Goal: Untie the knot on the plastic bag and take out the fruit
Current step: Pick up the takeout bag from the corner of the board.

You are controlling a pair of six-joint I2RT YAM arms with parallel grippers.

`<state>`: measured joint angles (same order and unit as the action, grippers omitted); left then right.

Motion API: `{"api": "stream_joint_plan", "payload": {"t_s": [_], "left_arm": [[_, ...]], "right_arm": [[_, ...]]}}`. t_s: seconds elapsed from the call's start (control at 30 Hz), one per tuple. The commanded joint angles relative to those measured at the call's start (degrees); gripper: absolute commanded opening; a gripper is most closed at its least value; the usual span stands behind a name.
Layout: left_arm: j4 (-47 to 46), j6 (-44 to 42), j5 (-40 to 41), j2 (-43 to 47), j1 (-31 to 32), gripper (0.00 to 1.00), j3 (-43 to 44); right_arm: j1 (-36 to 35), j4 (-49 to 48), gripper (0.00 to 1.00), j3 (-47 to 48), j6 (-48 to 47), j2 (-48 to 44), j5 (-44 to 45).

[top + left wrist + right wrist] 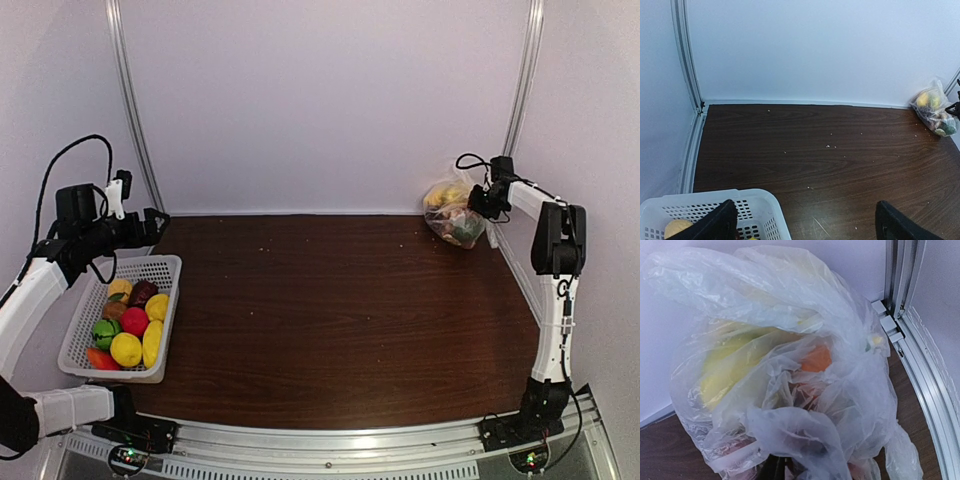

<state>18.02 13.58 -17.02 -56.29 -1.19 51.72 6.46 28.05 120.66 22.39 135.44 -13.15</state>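
Note:
The plastic bag point(453, 212) lies in the table's far right corner with fruit inside. It fills the right wrist view point(790, 315), where a yellow fruit point(730, 365) and an orange fruit point(816, 359) show through the crinkled film. I cannot pick out the knot among the folds. My right gripper point(487, 203) is at the bag's right side. Its dark fingers point(772, 471) sit close together at the bottom centre under folds of plastic. My left gripper point(150, 228) hovers above the basket's far edge, wide open and empty point(805, 230).
A white slotted basket point(165, 270) stands at the left edge, holding several loose fruits point(133, 322). Its rim also shows in the left wrist view point(765, 200). White walls and aluminium rails point(900, 285) close in the bag's corner. The bag looks small at the far right in the left wrist view point(935, 107).

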Motion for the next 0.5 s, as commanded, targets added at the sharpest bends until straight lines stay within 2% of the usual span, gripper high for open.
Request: {"api": "stream_joint_plan", "payload": {"t_s": [0.0,0.07,0.27,0.47], "left_arm": [[-1.1,0.4,-1.0,0.0,-0.6,0.98,-0.1],[-1.0,0.6,-0.9,0.1,-0.6,0.98,-0.2],[-1.1,0.6,-1.3,0.0,-0.6,0.98,-0.2],[-0.9,0.7,-1.5,-0.1,-0.6,0.98,-0.1]], "right_arm": [[-0.1,-2.7,0.13,0.4,1.2,-0.7,-0.8],[-0.1,-4.4,0.00,-1.0,2.0,-1.9,-1.1],[-0.1,-14.0,0.00,-7.9,4.4,-7.9,-4.7],[-0.1,-29.3,0.00,-17.6,6.5,-15.6,-10.6]]}}
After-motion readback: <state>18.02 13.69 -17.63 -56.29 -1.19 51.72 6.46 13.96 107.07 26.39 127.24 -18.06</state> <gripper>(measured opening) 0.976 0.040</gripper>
